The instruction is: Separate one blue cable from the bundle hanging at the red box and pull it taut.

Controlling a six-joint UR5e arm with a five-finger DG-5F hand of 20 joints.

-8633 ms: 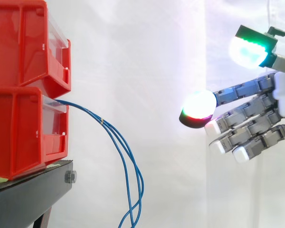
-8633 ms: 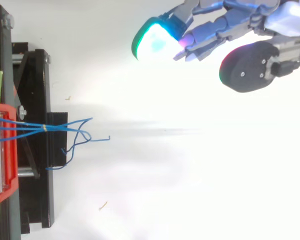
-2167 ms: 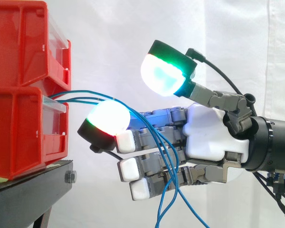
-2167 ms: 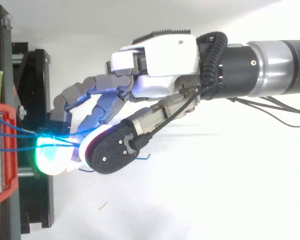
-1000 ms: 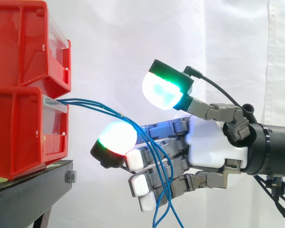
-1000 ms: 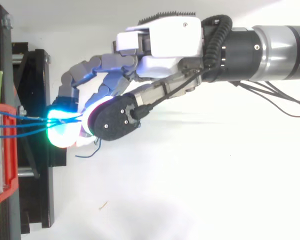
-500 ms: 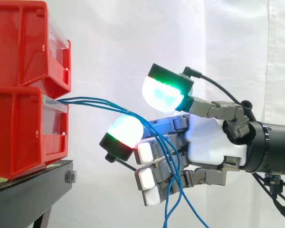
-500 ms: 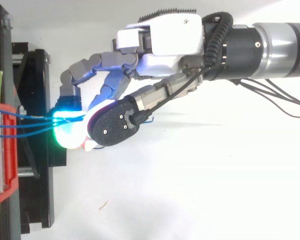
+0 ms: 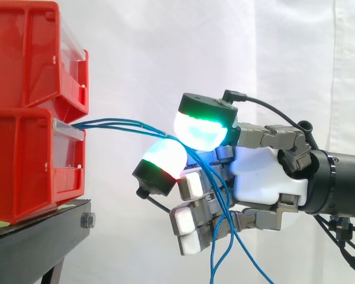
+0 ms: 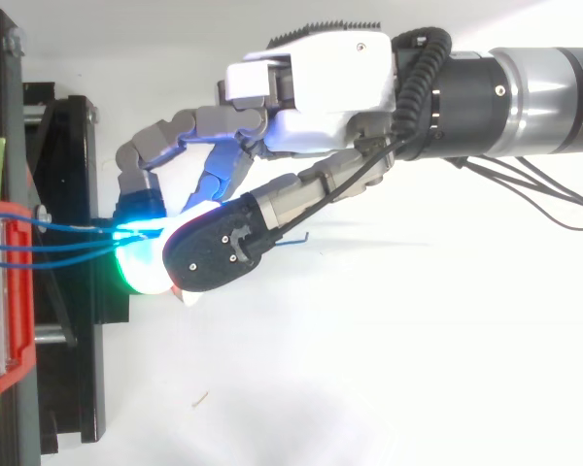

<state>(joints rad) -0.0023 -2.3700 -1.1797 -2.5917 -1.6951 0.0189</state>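
Red bins [image 9: 23, 160]: we see two stacked at far left on the black stand [image 9: 35, 242].
Blue cables [image 9: 106, 122]: they leave the lower bin's front, run almost level to the right, then droop below the fingers.
Robot hand [image 9: 263, 177]: curled, with two glowing pads [image 9: 200, 131] pinching the cables between them; we cannot tell how many strands.

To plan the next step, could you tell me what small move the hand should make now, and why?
Probably draw the hand rightward, away from the red box: its glowing pads pinch the blue cables, which arc slack from the box.
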